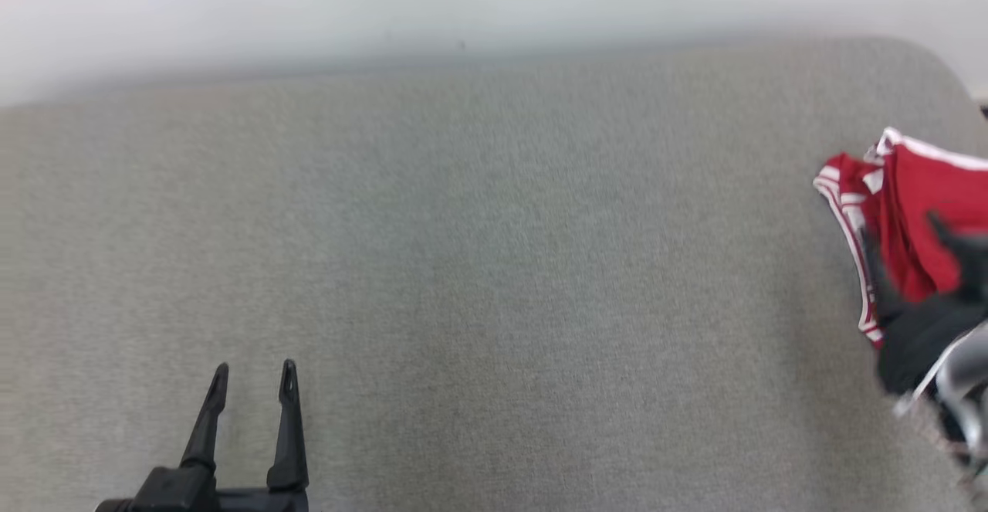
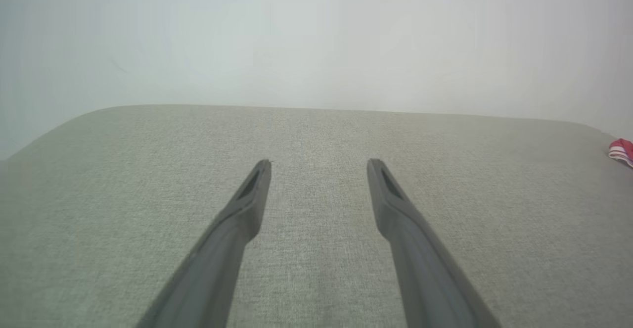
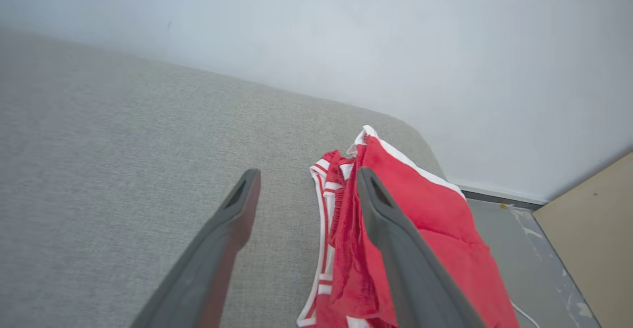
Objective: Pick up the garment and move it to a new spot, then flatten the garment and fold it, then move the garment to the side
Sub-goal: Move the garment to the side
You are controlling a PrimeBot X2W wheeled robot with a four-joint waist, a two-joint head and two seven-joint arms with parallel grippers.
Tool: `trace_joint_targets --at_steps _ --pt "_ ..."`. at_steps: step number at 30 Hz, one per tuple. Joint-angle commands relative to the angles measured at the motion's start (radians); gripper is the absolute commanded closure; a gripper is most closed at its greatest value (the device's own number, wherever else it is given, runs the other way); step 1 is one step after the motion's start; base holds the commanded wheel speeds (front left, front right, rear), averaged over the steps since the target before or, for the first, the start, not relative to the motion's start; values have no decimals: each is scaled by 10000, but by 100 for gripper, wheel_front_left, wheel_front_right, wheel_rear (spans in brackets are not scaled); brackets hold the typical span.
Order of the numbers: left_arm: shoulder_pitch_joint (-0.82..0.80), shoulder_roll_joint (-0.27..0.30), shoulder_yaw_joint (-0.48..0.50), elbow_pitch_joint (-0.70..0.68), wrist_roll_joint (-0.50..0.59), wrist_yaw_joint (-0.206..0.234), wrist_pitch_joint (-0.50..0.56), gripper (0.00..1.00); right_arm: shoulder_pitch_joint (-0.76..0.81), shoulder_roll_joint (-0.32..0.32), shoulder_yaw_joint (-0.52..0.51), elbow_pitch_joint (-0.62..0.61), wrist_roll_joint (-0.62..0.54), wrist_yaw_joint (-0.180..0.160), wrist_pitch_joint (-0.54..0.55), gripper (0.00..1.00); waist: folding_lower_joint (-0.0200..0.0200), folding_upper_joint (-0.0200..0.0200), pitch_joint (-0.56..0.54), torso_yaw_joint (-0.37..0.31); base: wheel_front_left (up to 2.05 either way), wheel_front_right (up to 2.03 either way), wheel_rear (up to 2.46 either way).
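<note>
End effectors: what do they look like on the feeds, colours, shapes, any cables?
The left end effector has two long, near-black fingers tapering to narrow tips, each slotted near the tip, on a black base. The right end effector matches; the head view shows its blurred black body and pale silver forearm. Cables: too blurred to tell.

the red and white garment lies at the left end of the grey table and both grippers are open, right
Wrong in one respect: the garment lies at the right end of the grey table, as the head view shows. The rest holds: the left gripper and the right gripper are both open.
</note>
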Motion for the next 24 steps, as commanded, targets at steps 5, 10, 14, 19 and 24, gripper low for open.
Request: trace_joint_targets --at_steps 5,10,14,19,24 --pt "450 -51 239 67 5 183 -28 0 1275 743 99 -674 94 -25 -317 0 2 1 -1282 531 0 0 0" --pt "674 -63 634 274 -11 434 -29 0 2359 1785 29 -1208 32 -25 -889 0 2 1 -1757 651 0 0 0" --pt "658 22 905 542 -56 410 -30 0 2971 2598 -193 -1414 49 -25 -1531 0 2 1 -1990 672 0 0 0" --pt "693 26 1127 867 -163 303 -30 0 3438 3252 -414 -1537 192 -25 -2037 0 2 1 -2204 566 0 0 0" --pt "716 -36 1179 1153 -243 104 -30 0 3735 3526 -558 -1788 574 -25 -2229 0 2 1 -2329 431 0 0 0"
